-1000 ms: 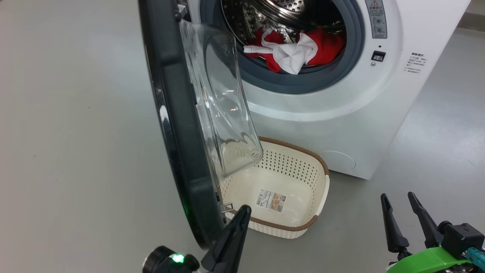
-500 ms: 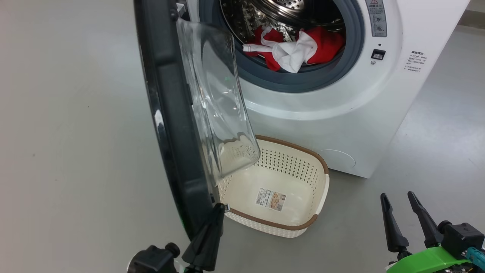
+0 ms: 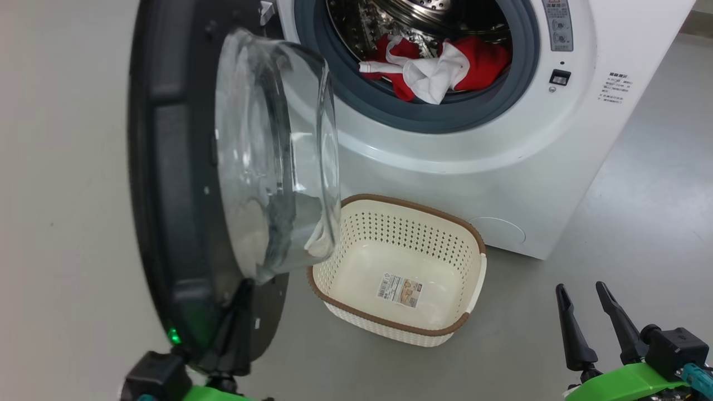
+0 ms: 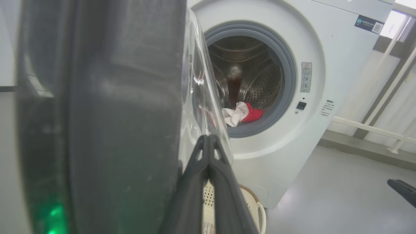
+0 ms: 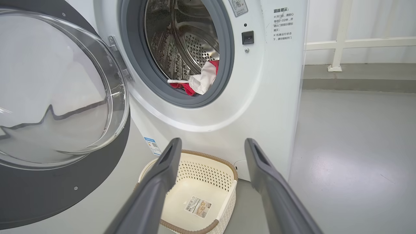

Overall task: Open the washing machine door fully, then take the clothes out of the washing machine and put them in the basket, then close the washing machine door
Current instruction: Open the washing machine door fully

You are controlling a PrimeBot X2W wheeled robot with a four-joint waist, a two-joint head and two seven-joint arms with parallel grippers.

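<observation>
The washing machine door (image 3: 161, 167) stands swung wide to the left, its glass bowl (image 3: 273, 156) facing the white washing machine (image 3: 501, 167). My left gripper (image 3: 242, 295) is shut, and its fingers lie against the door's inner face near the bottom; in the left wrist view the fingertips (image 4: 208, 139) meet beside the door (image 4: 113, 113). Red and white clothes (image 3: 440, 67) lie at the front of the drum, also seen as clothes (image 5: 198, 79) in the right wrist view. The cream basket (image 3: 390, 201) sits below the opening, holding only its sticker. My right gripper (image 3: 585, 317) hangs open at the lower right.
Grey floor (image 3: 67, 223) spreads to the left of the door and to the right of the machine. A white railing (image 5: 341, 42) runs behind the machine on the right. The basket (image 5: 208, 157) stands between the door's lower edge and my right fingers (image 5: 162, 182).
The door has swung much farther open to the left, showing its inner face and the basket's left rim. My left gripper moved left along with it. The right gripper stayed put.
</observation>
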